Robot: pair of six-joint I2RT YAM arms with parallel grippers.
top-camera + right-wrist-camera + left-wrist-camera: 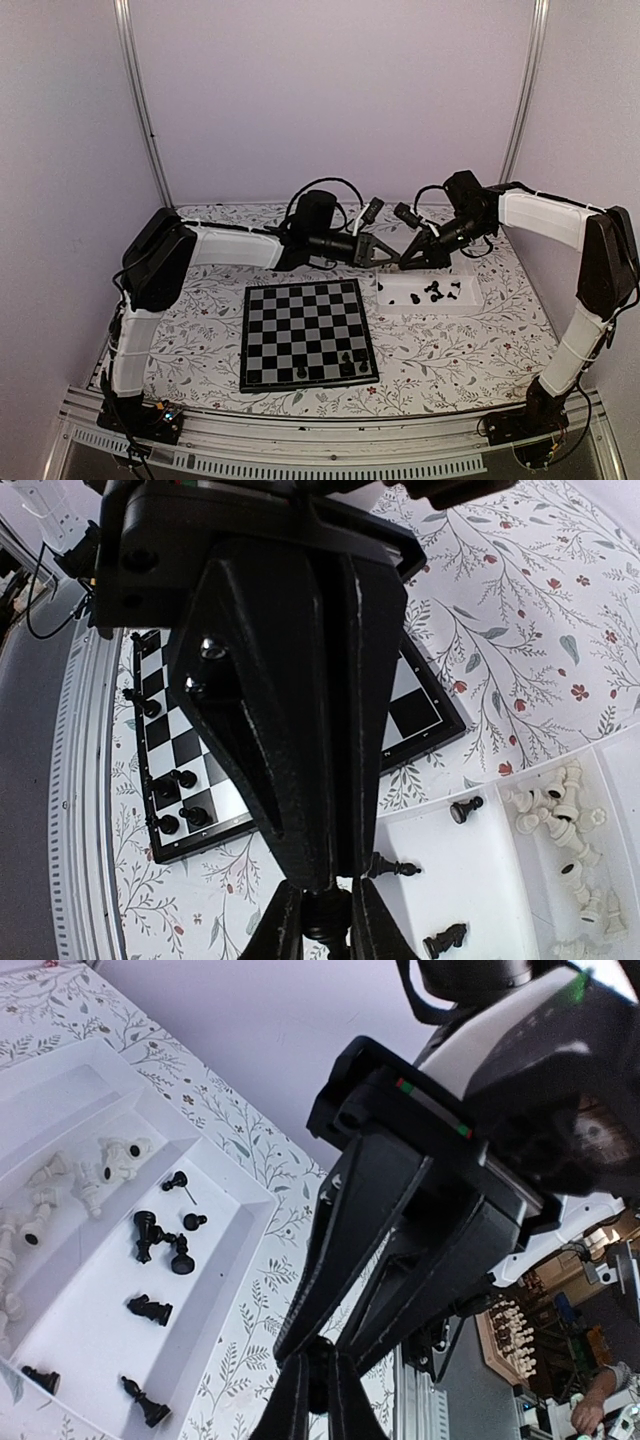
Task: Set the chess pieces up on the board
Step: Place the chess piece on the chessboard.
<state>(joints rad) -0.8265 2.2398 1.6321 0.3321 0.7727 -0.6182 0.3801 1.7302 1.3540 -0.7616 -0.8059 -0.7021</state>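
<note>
The board [307, 333] lies on a floral tablecloth [450, 350].

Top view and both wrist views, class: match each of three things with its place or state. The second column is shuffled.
1 board
2 white pieces
3 left gripper and right gripper

a lying loose in a tray compartment
b shut tip to tip on one black piece, above the table
c flat on the table, a few black pieces standing on it

Pairs: 1-c, 2-a, 3-b.

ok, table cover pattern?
Table cover: white with grey leafy vines, small red flowers; clearest in right wrist view.
</note>
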